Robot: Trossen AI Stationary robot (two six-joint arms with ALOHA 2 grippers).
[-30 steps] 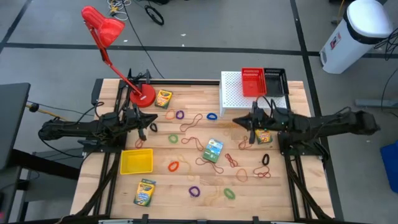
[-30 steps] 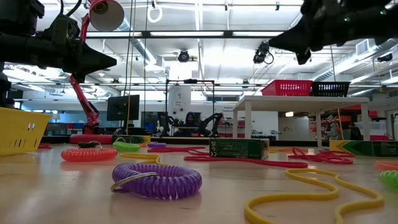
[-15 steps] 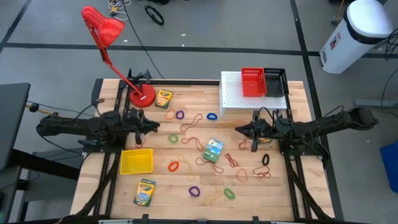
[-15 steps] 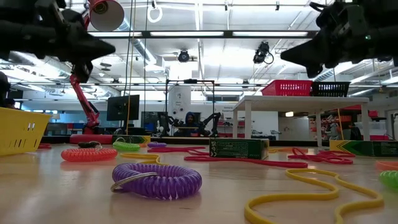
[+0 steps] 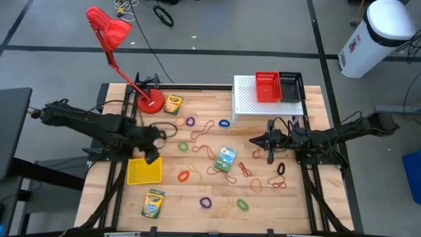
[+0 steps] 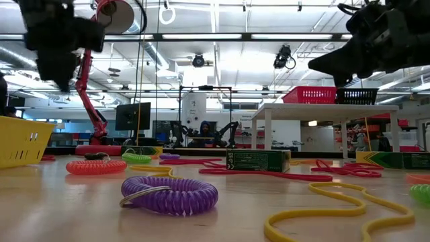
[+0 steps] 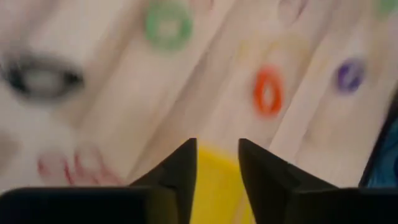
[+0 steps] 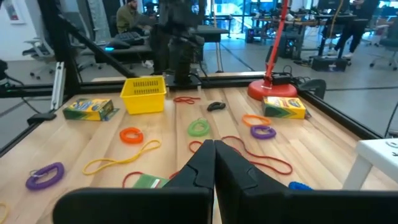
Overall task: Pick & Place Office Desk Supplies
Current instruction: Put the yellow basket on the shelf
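Note:
My left gripper (image 5: 152, 150) points steeply down over the far edge of the yellow mesh basket (image 5: 143, 171), open, with nothing between its fingers (image 7: 217, 163). My right gripper (image 5: 252, 139) hangs level and shut (image 8: 214, 155) above the table's right half, touching nothing. Crayon boxes lie flat on the table: one by the lamp base (image 5: 172, 104), one in the middle (image 5: 225, 158), one near the front left (image 5: 152, 203). Rubber-band loops (image 5: 197, 141) in mixed colours are strewn over the middle of the table. The red basket (image 5: 268, 85) and the black basket (image 5: 291, 85) stand on a white stand.
A red desk lamp has its base (image 5: 150, 102) at the far left and its head (image 5: 112, 29) beyond the table's edge. The white perforated stand (image 5: 253, 105) takes up the far right. A purple coil band (image 6: 169, 195) lies close to the low camera.
My left gripper has swung from level to pointing steeply down and has moved toward the near edge, ending over the yellow basket. My right gripper has sunk a little and stays level and shut.

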